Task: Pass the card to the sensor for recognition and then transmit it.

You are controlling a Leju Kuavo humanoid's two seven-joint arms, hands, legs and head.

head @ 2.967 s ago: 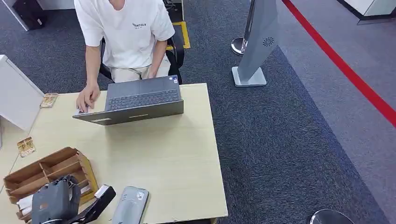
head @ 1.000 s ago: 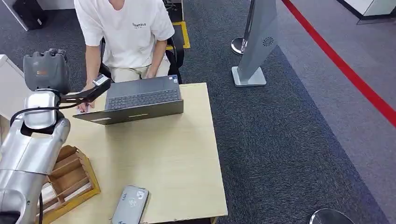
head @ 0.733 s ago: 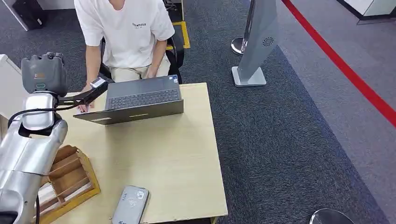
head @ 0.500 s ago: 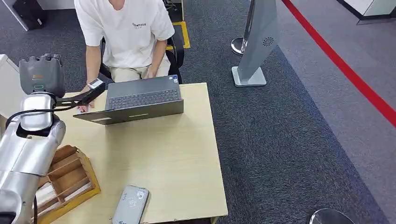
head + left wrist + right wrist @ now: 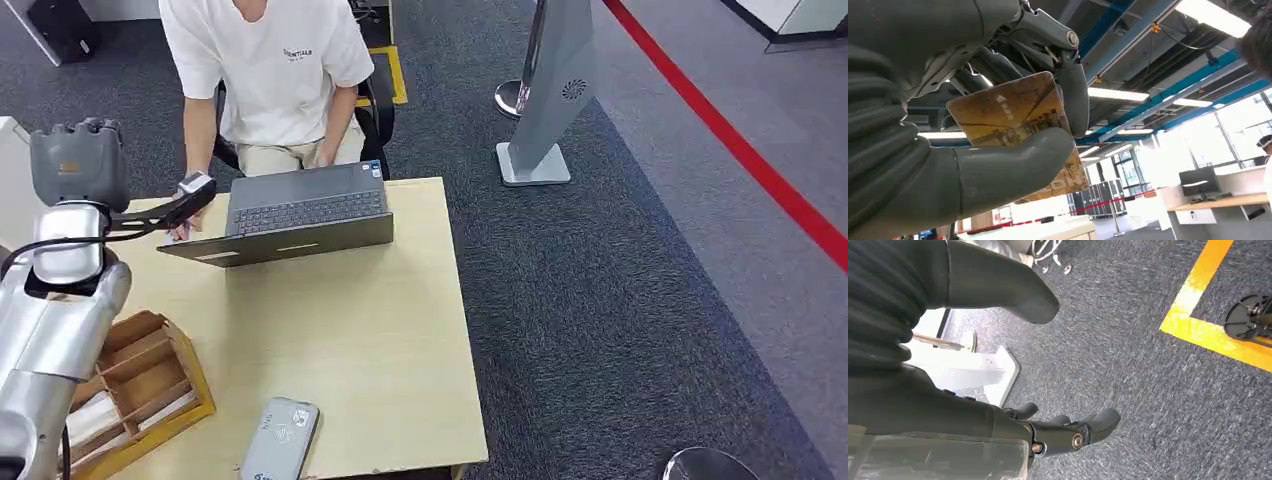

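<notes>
My left hand (image 5: 77, 160) is raised over the table's far left, in front of the seated person (image 5: 270, 70). It pinches a worn yellow card (image 5: 1015, 112) between the thumb (image 5: 998, 172) and the darker fingers. In the head view the card (image 5: 196, 186) is hidden behind my hand; the wrist camera on its black bracket shows above the person's hand (image 5: 183, 222) beside the laptop. The grey card sensor (image 5: 279, 441) lies flat at the table's near edge, far below the hand. My right hand (image 5: 998, 425) hangs over grey carpet with fingers apart and nothing in it.
An open grey laptop (image 5: 300, 212) sits at the table's far side. A wooden divided organiser (image 5: 140, 385) with white cards stands at the near left. The pale table (image 5: 380, 330) ends at right over carpet, where a grey sign stand (image 5: 548, 95) rises.
My left hand rose with the card from beside the organiser up to the person's side of the table. Over the last second it drifted a little left.
</notes>
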